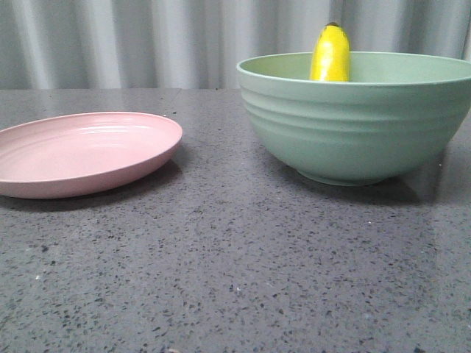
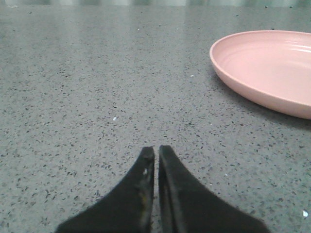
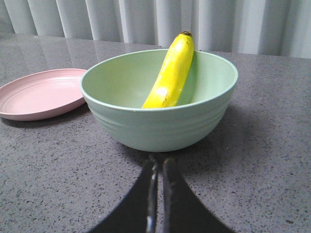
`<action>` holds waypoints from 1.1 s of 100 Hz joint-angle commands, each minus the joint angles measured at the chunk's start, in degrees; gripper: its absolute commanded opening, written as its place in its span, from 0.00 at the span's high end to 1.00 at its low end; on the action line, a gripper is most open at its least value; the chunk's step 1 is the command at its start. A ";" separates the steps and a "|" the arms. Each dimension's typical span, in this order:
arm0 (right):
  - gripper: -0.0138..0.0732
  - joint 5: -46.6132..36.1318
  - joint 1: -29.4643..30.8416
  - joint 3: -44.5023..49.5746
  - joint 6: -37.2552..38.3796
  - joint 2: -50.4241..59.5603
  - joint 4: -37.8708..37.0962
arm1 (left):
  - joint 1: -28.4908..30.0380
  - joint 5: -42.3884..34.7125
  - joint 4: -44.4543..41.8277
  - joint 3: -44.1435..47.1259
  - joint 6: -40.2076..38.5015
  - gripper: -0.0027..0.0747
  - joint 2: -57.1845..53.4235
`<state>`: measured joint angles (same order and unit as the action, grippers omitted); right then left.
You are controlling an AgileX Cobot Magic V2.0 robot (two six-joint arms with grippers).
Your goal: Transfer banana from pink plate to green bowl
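Observation:
The yellow banana (image 1: 330, 54) (image 3: 170, 73) leans inside the pale green bowl (image 1: 353, 125) (image 3: 160, 121), its dark tip sticking up over the far rim. The pink plate (image 1: 81, 151) (image 2: 267, 68) (image 3: 39, 92) lies bare to the left of the bowl. My right gripper (image 3: 159, 160) is shut on nothing, low over the table and just short of the bowl's foot. My left gripper (image 2: 156, 148) is shut too, holding nothing, over bare table some way from the plate. Neither gripper shows in the front view.
The dark speckled stone tabletop (image 1: 221, 279) runs to the near edge of the front view. A pale pleated curtain (image 1: 147, 40) hangs behind the table.

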<state>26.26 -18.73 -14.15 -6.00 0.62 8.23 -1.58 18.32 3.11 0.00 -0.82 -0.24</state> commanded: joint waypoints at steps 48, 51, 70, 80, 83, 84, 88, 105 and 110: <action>0.92 -9.49 4.86 3.45 -0.46 0.91 -0.03 | -0.02 -3.41 0.29 0.58 -0.47 0.99 -1.61; 0.92 -12.25 6.72 4.90 -0.46 0.91 -0.03 | -0.02 -3.41 0.29 0.58 -0.47 0.99 -1.61; 0.92 -34.71 19.78 15.99 0.77 0.91 -2.17 | -0.02 -3.41 0.29 0.58 -0.47 0.99 -1.61; 0.92 -33.69 23.66 15.93 8.73 0.91 -13.28 | -0.02 -3.41 0.29 0.58 -0.47 0.99 -1.61; 0.92 -33.69 23.95 15.93 11.03 0.91 -15.70 | -0.02 -3.41 0.29 0.58 -0.47 0.99 -1.61; 0.92 -33.84 24.07 15.93 11.79 0.91 -16.63 | -0.02 -3.41 0.29 0.58 -0.47 0.99 -1.61; 0.92 -33.84 24.08 15.93 12.81 1.04 -18.26 | -0.02 -3.41 0.29 0.58 -0.47 0.99 -1.61; 0.92 -22.54 24.08 15.93 12.12 1.31 -16.28 | -0.02 -3.41 0.29 0.58 -0.47 0.99 -1.61; 0.92 -18.28 24.08 15.93 12.08 1.31 -16.28 | -0.02 -3.41 0.29 0.58 -0.47 0.99 -1.61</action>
<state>4.69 4.87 0.67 5.92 0.62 -7.97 -1.58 18.32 3.11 0.00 -0.86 -0.24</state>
